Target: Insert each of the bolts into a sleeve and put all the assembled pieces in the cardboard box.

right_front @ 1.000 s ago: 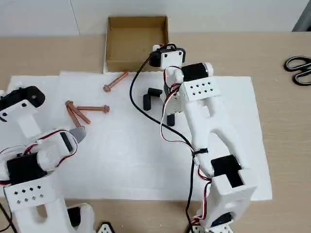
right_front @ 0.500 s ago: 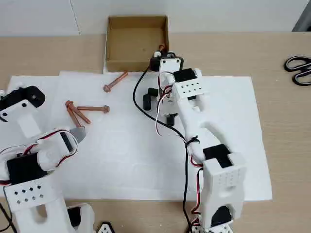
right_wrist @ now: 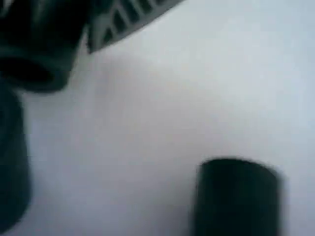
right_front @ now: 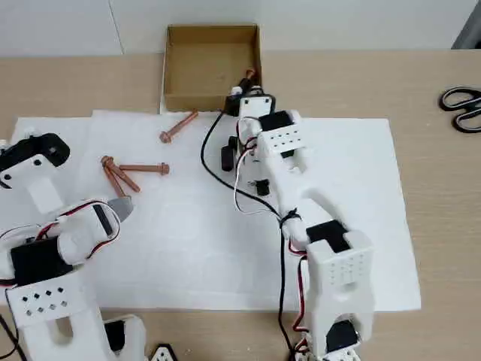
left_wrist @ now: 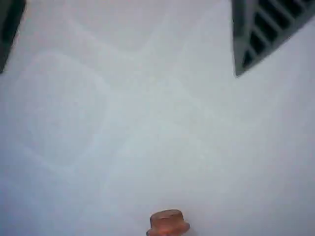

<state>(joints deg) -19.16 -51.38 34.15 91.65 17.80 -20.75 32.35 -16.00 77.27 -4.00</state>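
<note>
Bolts [right_front: 143, 168] on sheet [right_front: 188, 241], sleeves [right_front: 227, 158] — black — by right arm [right_front: 285, 143]

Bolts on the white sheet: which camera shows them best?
The high view: the bolts lie whole on the white sheet, one apart nearer the cardboard box. The left wrist view catches one bolt head; the right wrist view has dark sleeves instead.

1 copper bolt [left_wrist: 168, 222], only its head in view, lies on the white sheet [left_wrist: 147, 123].
</note>
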